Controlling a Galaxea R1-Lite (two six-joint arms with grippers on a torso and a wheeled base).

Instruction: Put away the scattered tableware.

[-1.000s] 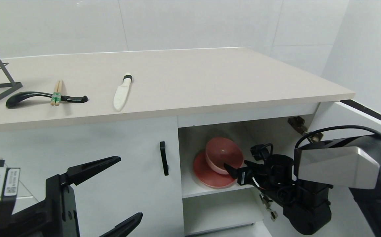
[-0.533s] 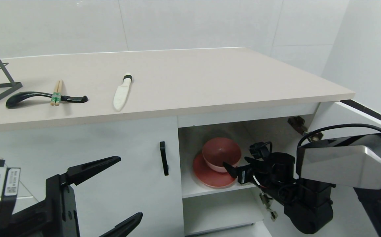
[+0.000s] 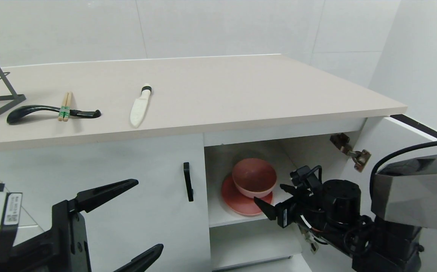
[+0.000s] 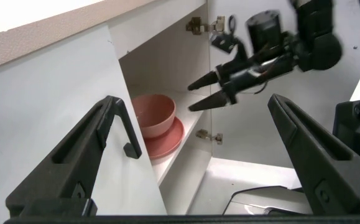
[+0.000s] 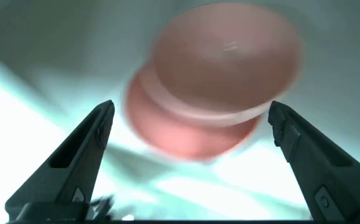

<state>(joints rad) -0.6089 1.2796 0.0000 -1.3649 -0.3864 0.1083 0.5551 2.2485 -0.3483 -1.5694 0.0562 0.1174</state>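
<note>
Tableware job approx. half done, judging by layout. Stowed already: pink bowl (image 3: 254,177) upright on pink plate (image 3: 241,204), both on shelf (image 3: 220,219) inside open right-hand side of cupboard, under countertop (image 3: 260,87). Left to do, prob.: black ladle (image 3: 48,111), chopsticks (image 3: 65,107) lying across its handle, and white knife (image 3: 140,106) a bit to the right of them. All three out on the countertop towards its front edge, well apart from both arms. Maybe also shutting right door (image 3: 407,132) at the end, can't say for sure.

Right gripper (image 3: 269,192): jaws apart, holding nothing, just outside the cupboard opening, tips aimed at pink bowl w/o touching it. Left gripper (image 3: 148,214): wide open, empty, low in front of closed left door (image 3: 128,177), not far from its black handle (image 3: 188,181).

Vs 1 s ago: pink bowl then tilted over pink plate w/ right gripper at its rim. Half a sec ago: sat level on the plate, gripper tip at the rim. Now let go and settled, right arm just starting to pull back, gripper still near the bowl. No change w/ left gripper or countertop items. No camera shift.
</note>
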